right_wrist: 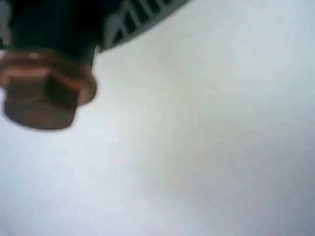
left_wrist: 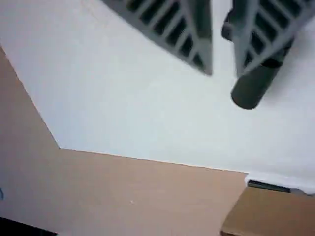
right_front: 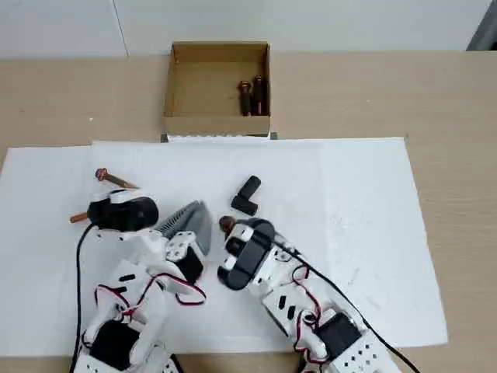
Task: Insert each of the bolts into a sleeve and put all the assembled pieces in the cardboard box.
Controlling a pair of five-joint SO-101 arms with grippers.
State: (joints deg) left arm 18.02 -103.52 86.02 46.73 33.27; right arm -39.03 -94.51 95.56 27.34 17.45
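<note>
In the cardboard box [right_front: 180, 85] at the back lie two assembled pieces [right_front: 252, 96]. Two black sleeves [right_front: 246, 195] rest mid-paper; one sleeve [left_wrist: 253, 88] lies just beyond my left fingertips. Two copper bolts lie at the left, one bolt [right_front: 113, 179] free, the other bolt [right_front: 78, 217] partly under the left arm. My left gripper [right_front: 200, 211] [left_wrist: 221, 64] hovers over the paper, slightly open with nothing between its fingers. My right gripper [right_front: 231, 227] is shut on a bolt, whose hex head [right_wrist: 44, 93] [right_front: 226, 224] sticks out below a dark part, possibly a sleeve.
White paper [right_front: 349, 202] covers the wooden table [right_front: 450, 101] in front of the box. Both arms stand close together at the front centre. The paper's back right part is free.
</note>
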